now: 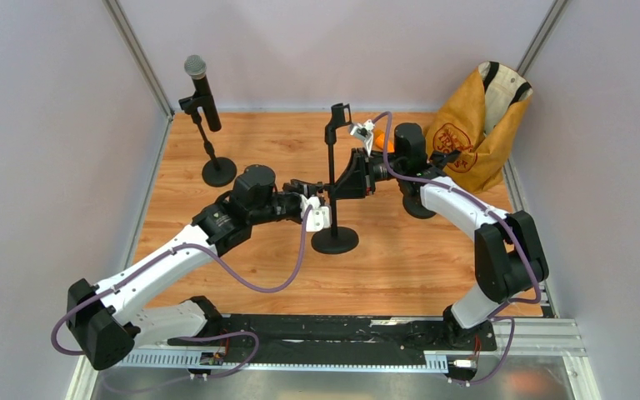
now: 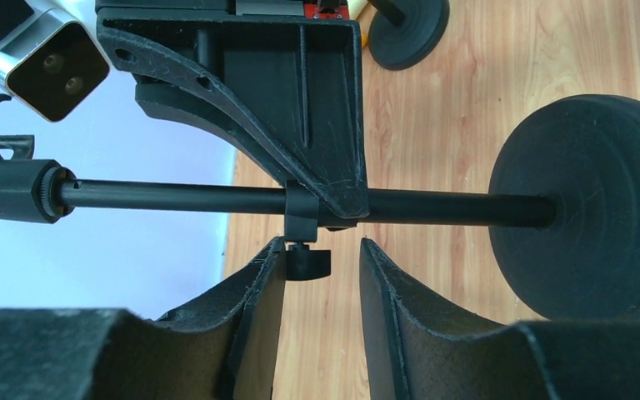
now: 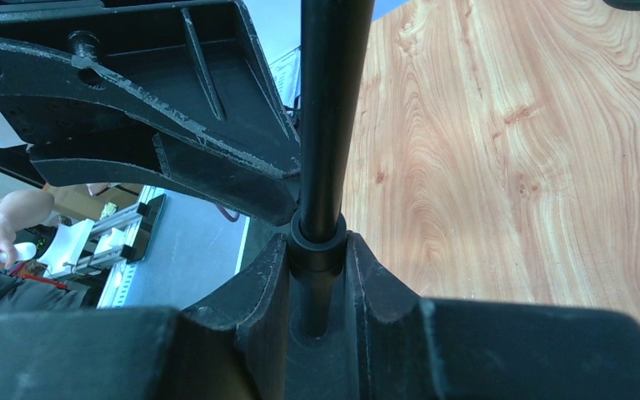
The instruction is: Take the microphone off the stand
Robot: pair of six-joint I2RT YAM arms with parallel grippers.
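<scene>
The microphone (image 1: 202, 90), black with a silver mesh head, sits in the clip of a small stand (image 1: 217, 171) at the far left, away from both arms. A second black stand (image 1: 334, 238) with an empty clip (image 1: 338, 112) stands mid-table. My right gripper (image 1: 339, 185) is shut on this stand's pole; in the right wrist view (image 3: 317, 250) its fingers clamp the pole's collar (image 3: 317, 242). My left gripper (image 1: 320, 202) is open just short of the same pole (image 2: 183, 197). In the left wrist view (image 2: 321, 254), the collar's small knob (image 2: 308, 263) lies between its fingertips.
A yellow cloth bag (image 1: 477, 123) leans in the far right corner. A third round stand base (image 1: 419, 207) lies behind my right arm and shows in the left wrist view (image 2: 408, 33). An orange object (image 1: 379, 138) lies near the right wrist. Grey walls enclose the wooden table (image 1: 400, 267).
</scene>
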